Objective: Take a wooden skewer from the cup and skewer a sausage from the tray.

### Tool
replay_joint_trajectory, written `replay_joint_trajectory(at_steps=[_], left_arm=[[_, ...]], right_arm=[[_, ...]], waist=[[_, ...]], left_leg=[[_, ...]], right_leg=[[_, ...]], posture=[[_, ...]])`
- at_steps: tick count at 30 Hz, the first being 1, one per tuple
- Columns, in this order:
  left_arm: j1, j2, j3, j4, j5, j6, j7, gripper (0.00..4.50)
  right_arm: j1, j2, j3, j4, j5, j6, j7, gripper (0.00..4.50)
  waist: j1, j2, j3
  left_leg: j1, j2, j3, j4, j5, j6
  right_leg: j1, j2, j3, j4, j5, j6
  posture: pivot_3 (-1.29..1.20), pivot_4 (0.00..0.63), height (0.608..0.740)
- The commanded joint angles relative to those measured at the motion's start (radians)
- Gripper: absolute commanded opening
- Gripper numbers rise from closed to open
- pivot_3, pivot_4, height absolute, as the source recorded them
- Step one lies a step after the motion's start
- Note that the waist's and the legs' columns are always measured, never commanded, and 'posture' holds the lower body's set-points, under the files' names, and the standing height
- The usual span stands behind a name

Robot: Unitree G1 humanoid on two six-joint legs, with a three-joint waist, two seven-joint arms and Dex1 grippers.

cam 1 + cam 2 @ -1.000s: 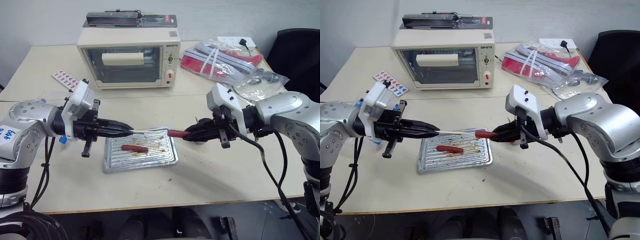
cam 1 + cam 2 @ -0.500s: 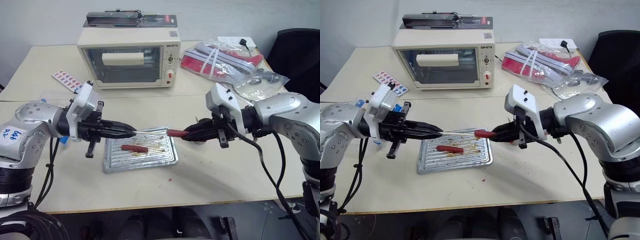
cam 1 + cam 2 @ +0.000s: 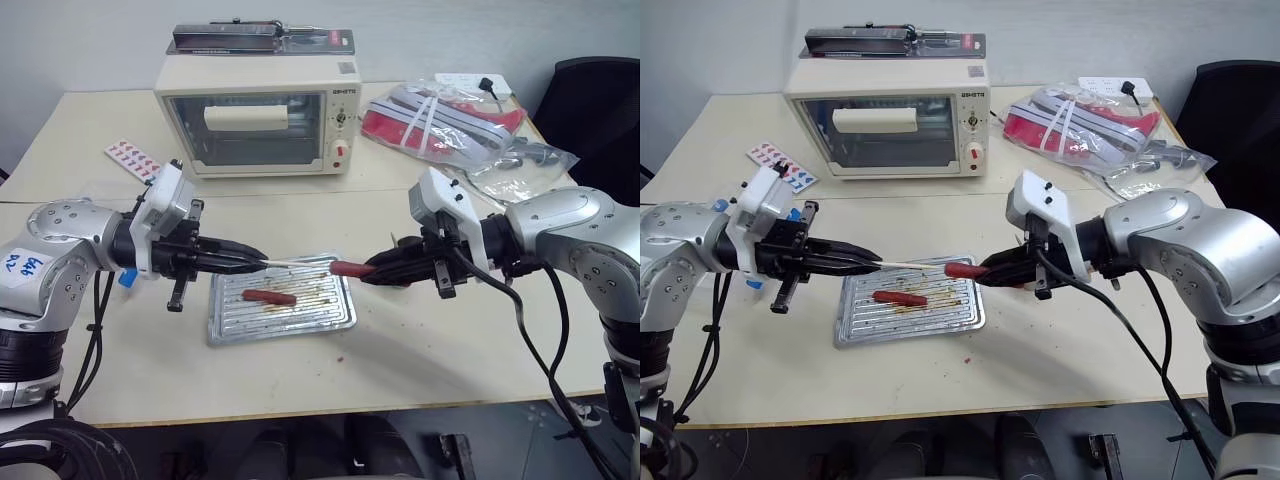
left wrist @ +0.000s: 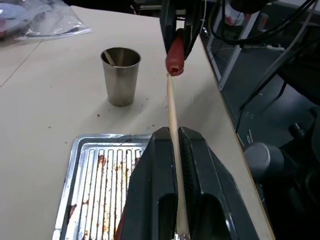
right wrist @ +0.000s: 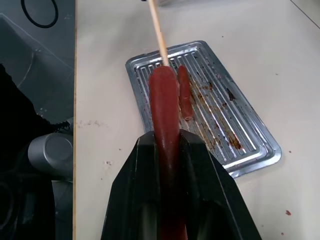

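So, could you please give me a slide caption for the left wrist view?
Left gripper aims a wooden skewer at the sausage held above the tray, beside the cup.

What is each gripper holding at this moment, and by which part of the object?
The left gripper holds the wooden skewer by its rear end. The right gripper holds a sausage by one end; its free end faces the skewer's tip.

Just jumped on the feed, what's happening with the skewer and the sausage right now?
The left gripper holds the wooden skewer level above the tray, tip aimed at the sausage that the right gripper holds out end-on. The tip sits right at the sausage's end; whether it has gone in isn't clear. A second sausage lies on the tray, and the cup stands on the table.
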Motion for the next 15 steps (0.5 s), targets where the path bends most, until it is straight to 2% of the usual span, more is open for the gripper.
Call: replay_joint_trajectory(at_steps=[1,15], left_arm=[[-0.027,0.005,0.02,-0.019,-0.002,-0.011,0.003,0.0],[-0.033,0.007,0.026,-0.012,-0.003,-0.009,-0.008,0.0]], right_arm=[[-0.005,-0.014,-0.044,-0.034,0.021,-0.009,-0.001,0.3],[0.017,-0.027,-0.028,-0.002,-0.019,-0.043,0.001,0.3]], waist=[[0.0,0.0,0.0],[0.0,0.0,0.0]], left_leg=[[0.0,0.0,0.0,0.0,0.0,0.0],[0.0,0.0,0.0,0.0,0.0,0.0]], right_leg=[[0.0,0.0,0.0,0.0,0.0,0.0],[0.0,0.0,0.0,0.0,0.0,0.0]], posture=[[0.0,0.15,0.74],[0.0,0.15,0.74]])
